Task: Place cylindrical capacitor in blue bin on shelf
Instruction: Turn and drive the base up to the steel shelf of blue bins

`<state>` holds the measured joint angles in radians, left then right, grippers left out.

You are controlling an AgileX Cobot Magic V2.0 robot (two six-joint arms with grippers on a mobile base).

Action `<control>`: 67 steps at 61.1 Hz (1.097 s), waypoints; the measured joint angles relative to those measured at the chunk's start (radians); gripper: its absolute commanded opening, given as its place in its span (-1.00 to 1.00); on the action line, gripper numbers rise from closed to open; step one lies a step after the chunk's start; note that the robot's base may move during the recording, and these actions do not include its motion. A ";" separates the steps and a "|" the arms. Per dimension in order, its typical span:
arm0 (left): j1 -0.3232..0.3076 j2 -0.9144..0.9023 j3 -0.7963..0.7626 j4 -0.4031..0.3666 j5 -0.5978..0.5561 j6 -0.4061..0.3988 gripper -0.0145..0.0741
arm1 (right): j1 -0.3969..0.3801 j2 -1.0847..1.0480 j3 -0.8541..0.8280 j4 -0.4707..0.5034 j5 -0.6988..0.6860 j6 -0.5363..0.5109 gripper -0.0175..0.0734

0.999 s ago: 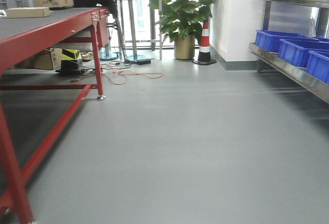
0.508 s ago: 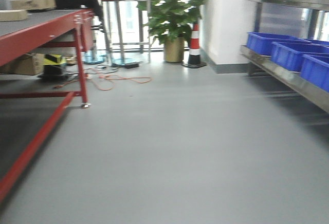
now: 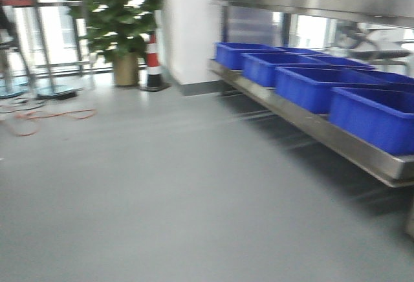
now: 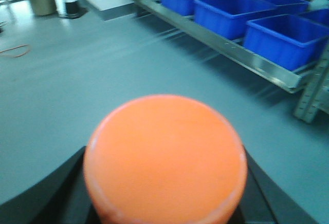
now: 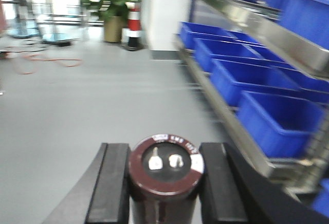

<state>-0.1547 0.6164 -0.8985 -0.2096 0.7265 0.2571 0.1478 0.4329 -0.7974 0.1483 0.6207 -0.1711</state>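
Two-fingered right tool (image 5: 165,153) clamps cylindrical capacitor (image 5: 165,175), long axis upright, terminals (image 5: 154,161) up (left tool (image 4: 164,183): holds round orange object).

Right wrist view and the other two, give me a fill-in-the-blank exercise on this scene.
1. The cylindrical capacitor sits clamped in the ___ end effector.
2. The bins on the shelf are all ___.
3. In the left wrist view, the round object filling the foreground is ___.
Missing words: right; blue; orange.

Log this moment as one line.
right fingers: shut on capacitor | left fingers: shut on orange object | shelf: front-right, blue bins on it | capacitor: not yet binned
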 measured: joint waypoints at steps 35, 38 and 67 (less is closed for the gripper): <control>0.000 0.000 0.000 0.000 0.000 0.000 -0.92 | 0.000 0.000 0.000 0.000 0.000 0.000 -0.79; 0.000 0.000 0.000 0.000 0.000 0.000 -0.92 | 0.000 0.000 0.000 0.000 0.000 0.000 -0.79; 0.000 0.000 0.000 0.000 0.000 0.000 -0.92 | 0.000 0.000 0.000 0.000 0.000 -0.002 -0.79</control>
<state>-0.1547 0.6164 -0.8985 -0.2096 0.7265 0.2571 0.1478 0.4329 -0.7974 0.1483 0.6207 -0.1729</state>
